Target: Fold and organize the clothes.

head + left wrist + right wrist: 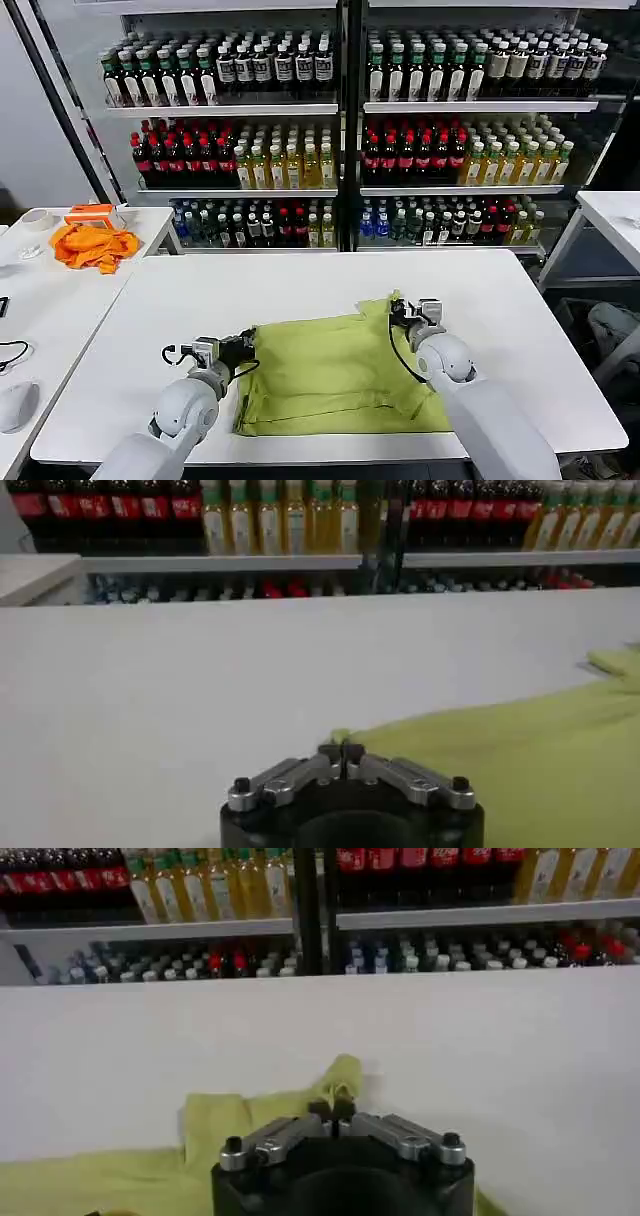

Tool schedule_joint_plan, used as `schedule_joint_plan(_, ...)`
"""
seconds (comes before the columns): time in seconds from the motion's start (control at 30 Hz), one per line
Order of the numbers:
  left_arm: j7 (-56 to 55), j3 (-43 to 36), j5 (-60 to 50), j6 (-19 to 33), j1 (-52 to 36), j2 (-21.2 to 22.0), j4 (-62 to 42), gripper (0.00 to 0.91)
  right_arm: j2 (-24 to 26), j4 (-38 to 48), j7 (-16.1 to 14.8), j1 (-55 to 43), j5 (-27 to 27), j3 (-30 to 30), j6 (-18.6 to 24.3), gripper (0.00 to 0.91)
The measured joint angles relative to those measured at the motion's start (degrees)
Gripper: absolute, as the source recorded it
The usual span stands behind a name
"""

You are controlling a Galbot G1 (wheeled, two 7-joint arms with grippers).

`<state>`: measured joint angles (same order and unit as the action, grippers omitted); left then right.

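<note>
2 grippers (left (247,345), right (394,308)), 1 T-shirt (335,375)

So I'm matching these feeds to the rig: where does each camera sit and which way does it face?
Head view: on the robot's head, looking down at the white table; both arms show, pinching the T-shirt.
Left wrist view: behind the left gripper, facing the drink shelves.
Right wrist view: behind the right gripper, facing the same way.
Shared: T-shirt, table and shelves in all three.

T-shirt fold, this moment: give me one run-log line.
left end effector: shut on T-shirt left edge | right end effector: shut on far right corner | shirt: partly folded on white table
</note>
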<state>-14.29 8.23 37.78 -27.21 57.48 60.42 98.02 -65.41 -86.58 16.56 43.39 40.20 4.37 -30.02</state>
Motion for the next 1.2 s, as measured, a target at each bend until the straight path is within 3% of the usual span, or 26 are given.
schedule_joint_plan(0.63, 0.76, 5.73, -0.34, 1.97, 10.47, -0.55, 14.35, 0.03, 5.21, -21.53, 0.03, 16.41, -2.6, 9.39, 0.47, 0.0)
schedule_joint_plan(0.93, 2.05, 7.97, -3.14, 2.09, 17.92, -1.27, 20.17, 0.03, 5.37, -30.98, 0.05, 27.95, -4.04, 16.14, 0.34, 0.0)
schedule_joint_plan(1.17, 2.86, 8.19, -7.22, 2.16, 23.05, -1.29, 21.81, 0.03, 4.16, -33.7, 0.44, 34.79, -5.4, 18.95, -0.06, 0.0)
schedule_joint_plan(1.2, 2.88, 8.12, -7.94, 2.18, 23.51, -1.25, 21.81, 0.02, 3.92, -33.75, 0.6, 35.32, -5.5, 19.04, -0.22, 0.091)
